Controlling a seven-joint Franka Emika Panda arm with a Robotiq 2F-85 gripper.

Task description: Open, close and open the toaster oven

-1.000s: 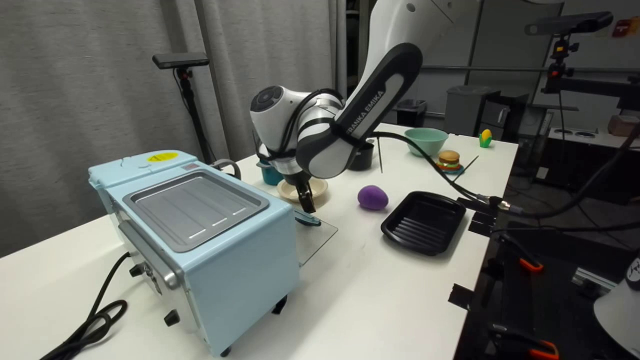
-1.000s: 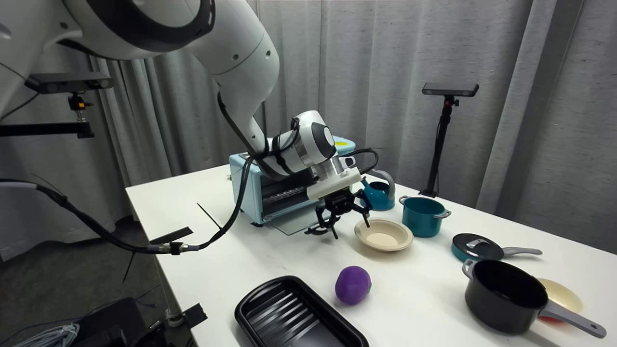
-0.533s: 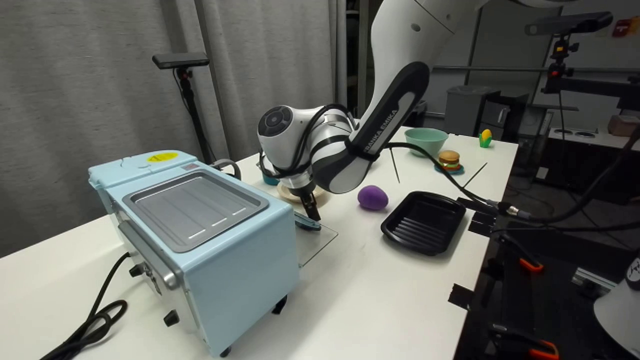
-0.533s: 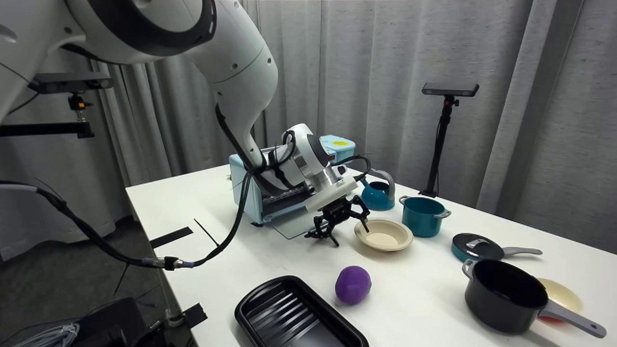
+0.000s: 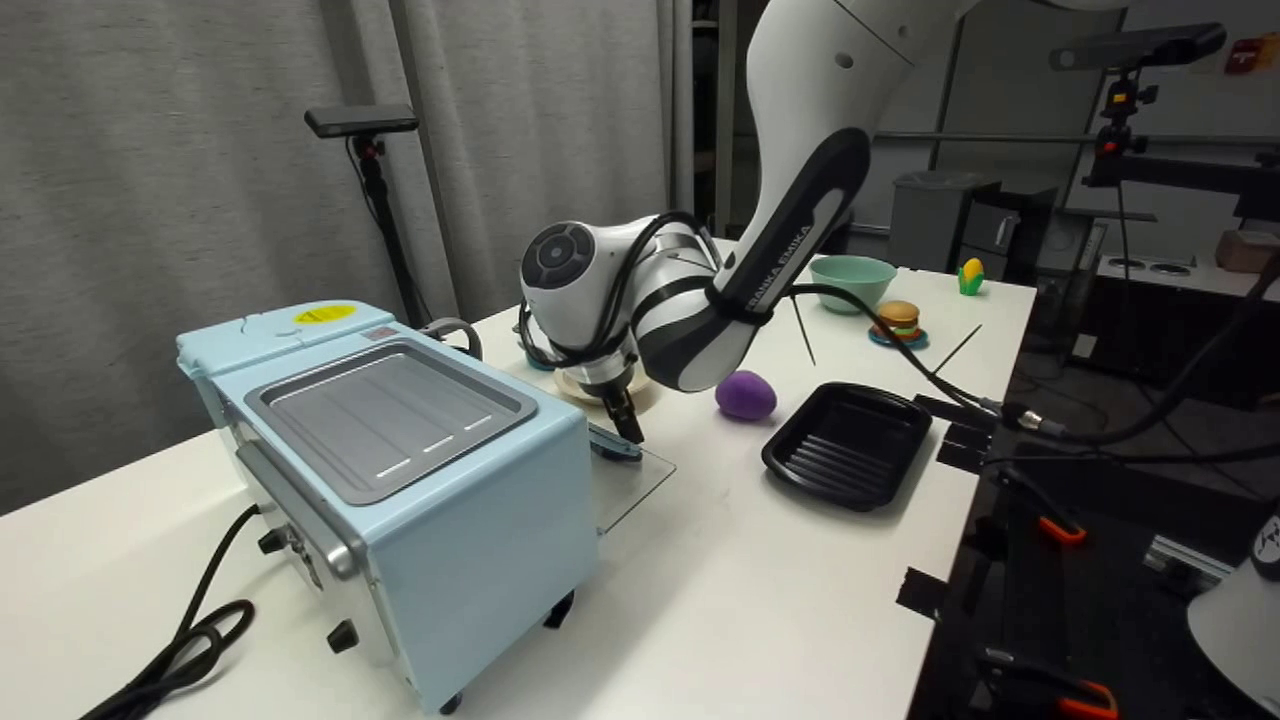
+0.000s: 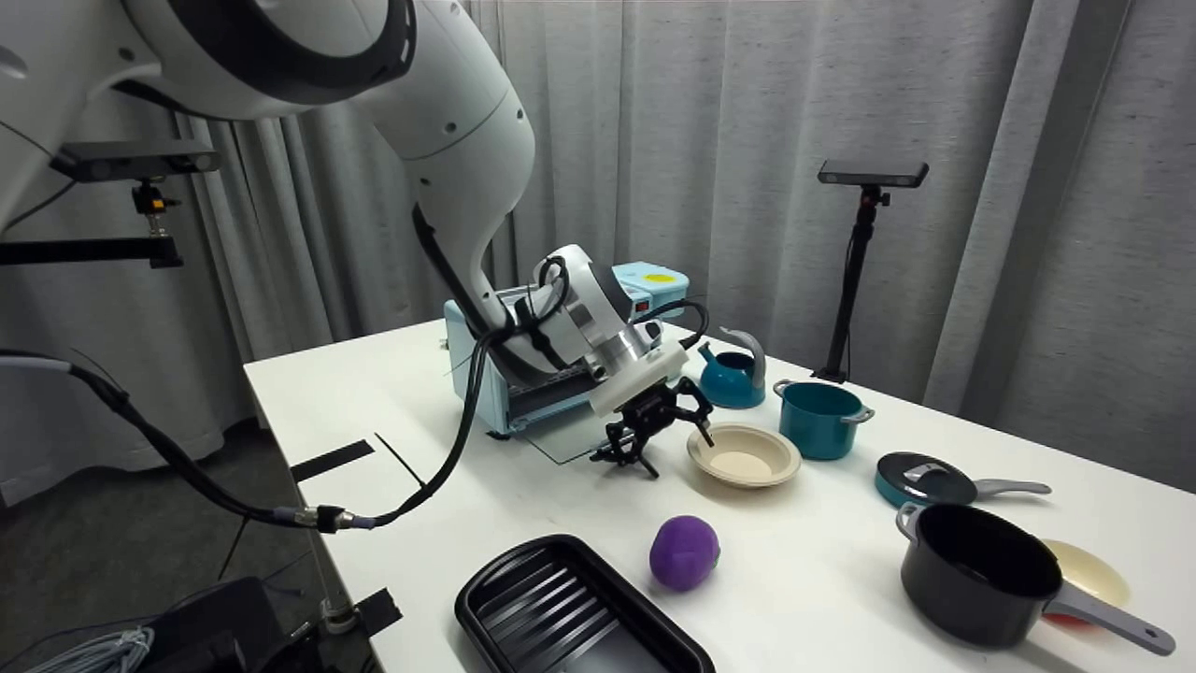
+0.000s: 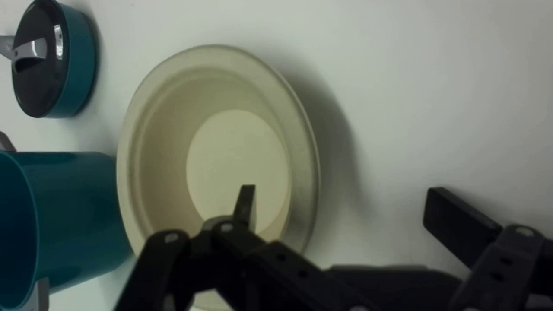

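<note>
White tabletop (image 5: 760,580) is occupied, nearest in an exterior view, by the toaster oven (image 5: 450,540), its glass door (image 5: 625,495) lowered. Beyond, the claw (image 7: 340,193) is spread wide by the door handle (image 5: 610,440), contact unclear. Opening seems finished, first or last untold; for closing, lifting from below would be required.

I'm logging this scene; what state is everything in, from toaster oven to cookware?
Toaster oven: open, glass door lowered
Power cord: loosely looped
Gripper: open, fingers spread
Beige bowl: upright
Teal pot: upright, uncovered
Teal frying pan: lid on
Teal kettle: upright, open or lidded unclear
Black saucepan: upright, uncovered
Black ribbed tray: upright
Mint bowl: upright
</note>
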